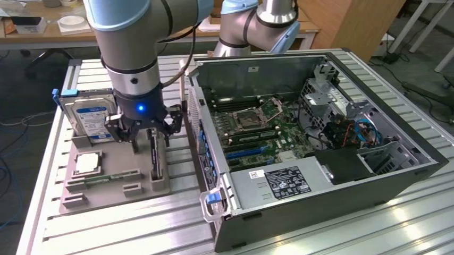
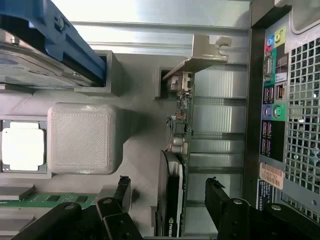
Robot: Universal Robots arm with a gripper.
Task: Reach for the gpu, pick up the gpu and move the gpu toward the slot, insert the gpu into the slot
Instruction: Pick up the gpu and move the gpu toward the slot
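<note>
Start at the exterior view's left and go to its right. A boxy silver hard drive with a blue and white label (image 1: 89,118) is standing in a grey plastic tray (image 1: 99,195). Next to it your silver and blue robot arm (image 1: 127,48) is pointing straight down, and a little blue light is glowing at its wrist. Its black gripper (image 1: 148,139) is hanging low over the gpu (image 1: 153,159), a thin flat dark card that is standing on its edge in the tray. Further right, a big grey computer case (image 1: 319,202) is lying open and showing its green board (image 1: 266,130).

The wrist view is showing you more up close. The gripper (image 2: 169,189) is standing wide open and holding nothing. One black finger (image 2: 123,189) is sitting on each side of the gpu (image 2: 181,125), and neither one is touching it. The card's silver metal bracket (image 2: 202,55) is sitting at the end far from the fingers. The case's back wall with little coloured plugs (image 2: 272,100) is just beside the card.
</note>
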